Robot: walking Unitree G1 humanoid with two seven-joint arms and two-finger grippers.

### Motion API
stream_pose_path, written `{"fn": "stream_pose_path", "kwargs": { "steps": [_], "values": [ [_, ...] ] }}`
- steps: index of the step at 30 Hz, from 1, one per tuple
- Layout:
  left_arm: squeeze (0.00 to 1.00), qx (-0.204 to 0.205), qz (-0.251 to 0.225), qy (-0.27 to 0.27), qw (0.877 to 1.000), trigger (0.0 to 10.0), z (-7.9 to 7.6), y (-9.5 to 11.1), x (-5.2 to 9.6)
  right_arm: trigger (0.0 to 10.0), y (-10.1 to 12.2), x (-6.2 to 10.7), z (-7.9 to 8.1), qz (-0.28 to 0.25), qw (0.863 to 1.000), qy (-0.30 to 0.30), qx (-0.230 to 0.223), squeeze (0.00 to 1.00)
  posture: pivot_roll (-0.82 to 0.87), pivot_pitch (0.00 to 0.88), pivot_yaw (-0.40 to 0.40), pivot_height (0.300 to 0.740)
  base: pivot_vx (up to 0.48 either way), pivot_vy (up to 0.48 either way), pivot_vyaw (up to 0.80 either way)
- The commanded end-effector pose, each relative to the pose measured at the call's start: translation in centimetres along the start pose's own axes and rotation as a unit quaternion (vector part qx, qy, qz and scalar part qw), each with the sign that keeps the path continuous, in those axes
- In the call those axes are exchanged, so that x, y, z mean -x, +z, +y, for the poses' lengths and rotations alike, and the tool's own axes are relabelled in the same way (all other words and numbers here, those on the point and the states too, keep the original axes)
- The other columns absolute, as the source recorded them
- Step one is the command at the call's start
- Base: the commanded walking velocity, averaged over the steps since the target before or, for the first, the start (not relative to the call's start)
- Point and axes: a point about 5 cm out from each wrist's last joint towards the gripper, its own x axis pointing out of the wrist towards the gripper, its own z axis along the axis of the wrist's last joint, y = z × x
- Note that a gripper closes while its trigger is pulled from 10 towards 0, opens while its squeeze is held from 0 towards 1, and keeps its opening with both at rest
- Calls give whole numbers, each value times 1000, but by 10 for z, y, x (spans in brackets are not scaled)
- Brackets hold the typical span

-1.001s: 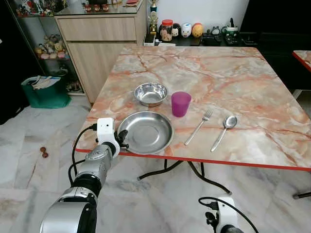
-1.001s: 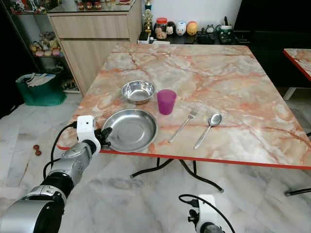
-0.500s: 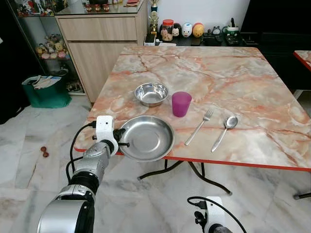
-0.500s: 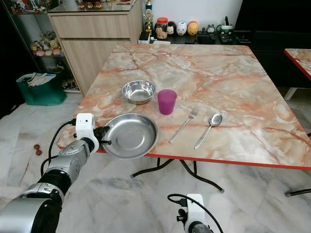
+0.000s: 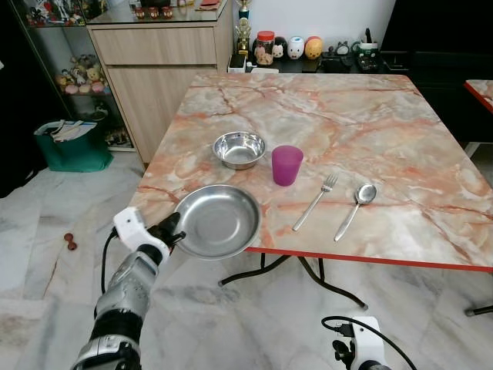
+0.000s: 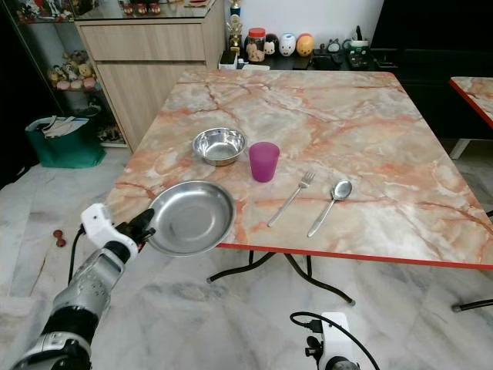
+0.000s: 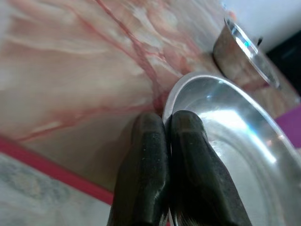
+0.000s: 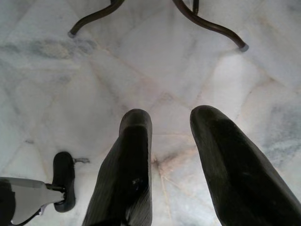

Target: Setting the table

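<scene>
The shiny round metal plate (image 5: 217, 221) is shallow and bright. The left pincer (image 5: 174, 231) pinches its rim with both fingers squeezed tight. The plate now pokes out past the near edge of the table (image 5: 400, 139). A moment ago it sat further in. The right pincer (image 8: 171, 141) hangs low over the floor, fingers apart, holding nothing.

On the table (image 5: 400, 139), bowl (image 5: 239, 148), cup (image 5: 286, 165), fork (image 5: 316, 201), spoon (image 5: 355, 210) run left to right.
</scene>
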Motion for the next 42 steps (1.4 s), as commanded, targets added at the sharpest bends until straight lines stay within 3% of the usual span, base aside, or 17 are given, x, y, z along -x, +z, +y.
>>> {"fn": "stream_pose_path", "kwargs": {
  "steps": [1, 6, 11, 14, 15, 16, 19, 22, 23, 26, 28, 33, 34, 35, 38, 42],
  "values": [
    [0, 21, 3, 8, 1000, 10000, 4, -5, 6, 10000, 0, -2, 10, 6, 1000, 6, -4, 0, -3, 0, 3, 740, 0, 0, 0],
    [0, 64, -33, -7, 997, 10000, -3, 2, 12, 10000, 2, -6, 41, 6, 1000, 23, -2, 0, -4, 0, 1, 740, 0, 0, 0],
    [0, 93, -58, -9, 994, 10000, -6, 8, 16, 10000, 0, -7, 61, 7, 999, 32, 0, 0, -4, 0, 1, 740, 0, 0, 0],
    [0, 69, -56, -13, 996, 10000, -12, 11, 16, 10000, -3, -6, 62, 10, 999, 31, 0, 0, -4, 0, 0, 740, 0, 0, 0],
    [0, 26, -50, -14, 998, 10000, -16, 12, 15, 10000, -7, -5, 60, 12, 999, 30, 0, 0, -4, 0, 1, 740, 0, 0, 0],
    [0, 26, -50, -14, 998, 10000, -16, 12, 15, 10000, -7, -5, 60, 12, 999, 30, 0, 0, -4, 0, 1, 740, 0, 0, 0],
    [0, -46, -33, -16, 998, 10000, -22, 12, 14, 10000, -11, -3, 50, 14, 1000, 24, -1, 0, -3, 0, 0, 740, 0, 0, 0],
    [0, -81, -14, -20, 996, 10000, -27, 10, 12, 10000, -15, -1, 31, 13, 1000, 16, -6, 0, -1, 0, 1, 740, 0, 0, 0],
    [0, -81, -14, -20, 996, 10000, -27, 10, 12, 10000, -15, -1, 31, 13, 1000, 16, -6, 0, -1, 0, 1, 740, 0, 0, 0],
    [0, -115, 12, -6, 993, 10000, -27, 6, 10, 10000, -15, 3, 4, 9, 1000, 6, -11, 0, -2, 0, 2, 740, 0, 0, 0],
    [0, -122, 21, 7, 992, 10000, -25, 5, 9, 10000, -13, 5, -5, 7, 1000, 2, -12, 0, -1, 0, 1, 740, 0, 0, 0],
    [0, -137, 26, 24, 990, 10000, -24, 3, 8, 10000, -13, 5, -9, 7, 1000, 1, -12, 0, 0, 0, 0, 740, 0, 0, 0],
    [922, -138, 27, 26, 990, 10000, -25, 3, 7, 10000, -14, 5, -5, 7, 1000, 3, -12, 0, -2, 0, 1, 740, 0, 0, 0],
    [1000, -139, 28, 29, 990, 10000, -26, 2, 6, 10000, -15, 4, 4, 7, 1000, 9, -11, 0, -2, 0, 0, 740, 0, 0, 0],
    [1000, -133, 25, 44, 990, 10000, -28, 3, 3, 10000, -15, 2, 14, 7, 1000, 16, -10, 0, -1, 0, -1, 740, 0, 0, 0],
    [1000, -120, 18, 49, 991, 10000, -31, 5, 0, 10000, -14, 2, 13, 6, 1000, 14, -8, 0, -2, 0, -2, 740, 0, 0, 0]
  ]
}}
